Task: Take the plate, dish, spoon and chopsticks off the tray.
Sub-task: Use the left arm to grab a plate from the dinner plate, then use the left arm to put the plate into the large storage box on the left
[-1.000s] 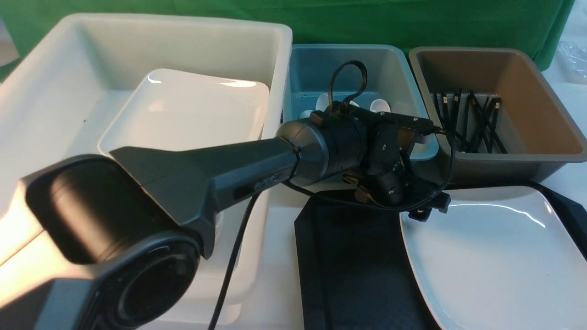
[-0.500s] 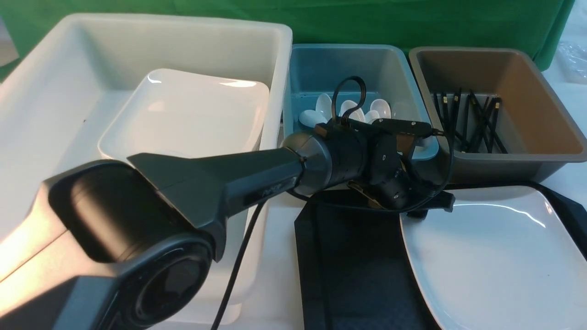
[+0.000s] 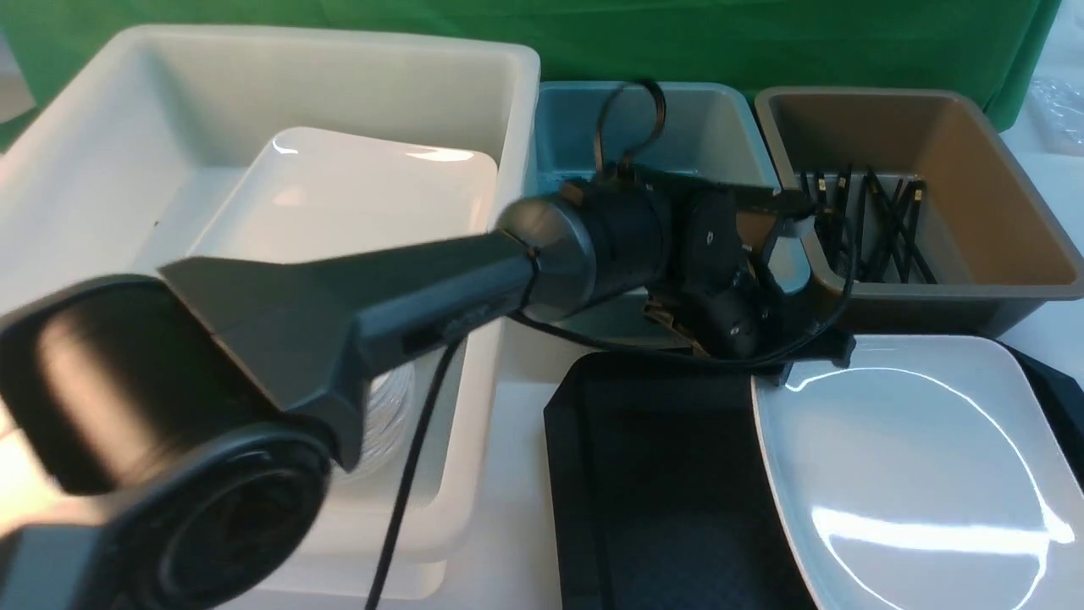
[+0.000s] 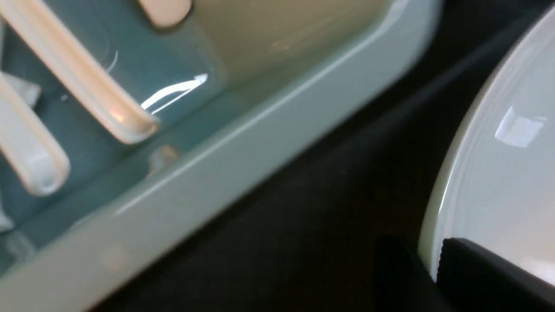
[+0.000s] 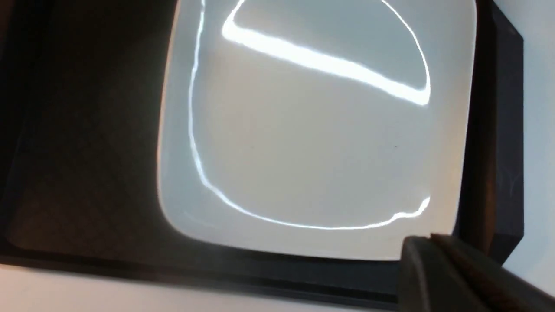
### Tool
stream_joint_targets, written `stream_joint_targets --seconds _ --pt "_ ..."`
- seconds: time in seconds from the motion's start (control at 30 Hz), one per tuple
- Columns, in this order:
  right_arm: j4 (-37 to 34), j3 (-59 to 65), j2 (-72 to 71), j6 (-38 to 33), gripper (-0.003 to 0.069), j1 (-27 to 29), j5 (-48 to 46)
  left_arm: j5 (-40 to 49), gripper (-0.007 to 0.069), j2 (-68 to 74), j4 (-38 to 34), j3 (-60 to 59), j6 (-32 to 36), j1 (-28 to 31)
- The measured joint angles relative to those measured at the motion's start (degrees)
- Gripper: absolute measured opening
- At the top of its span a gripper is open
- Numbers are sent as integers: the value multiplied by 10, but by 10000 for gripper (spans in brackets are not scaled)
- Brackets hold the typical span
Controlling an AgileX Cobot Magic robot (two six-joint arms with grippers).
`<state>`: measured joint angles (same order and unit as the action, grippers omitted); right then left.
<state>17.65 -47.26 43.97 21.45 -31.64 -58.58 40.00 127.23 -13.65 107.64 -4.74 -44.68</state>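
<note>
My left gripper [image 3: 813,360] is pinched on the far-left corner rim of the large glossy white square plate [image 3: 915,474], which spreads rightward and toward me over the flat black plastic tray [image 3: 660,474]; right gripper [image 5: 438,268] closed, empty, near another plate corner

front overview; wrist close-ups of plate [image 3: 915,474]

I can read no text, label or number in any of my views. One dark marking on the left arm [image 3: 440,326] is too blurred.
</note>
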Motion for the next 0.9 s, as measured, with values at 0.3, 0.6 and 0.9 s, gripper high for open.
stream_joint_targets --seconds 0.3,0.6,0.9 --pt "-1 -106 0 0 28 0 -20 73 39 -89 10 0 47 -1" --pt "-6 -130 0 -2 28 0 -21 101 31 -151 28 -1 63 0" --pt "-108 -136 16 -65 28 0 54 105 31 -228 22 -1 65 41"
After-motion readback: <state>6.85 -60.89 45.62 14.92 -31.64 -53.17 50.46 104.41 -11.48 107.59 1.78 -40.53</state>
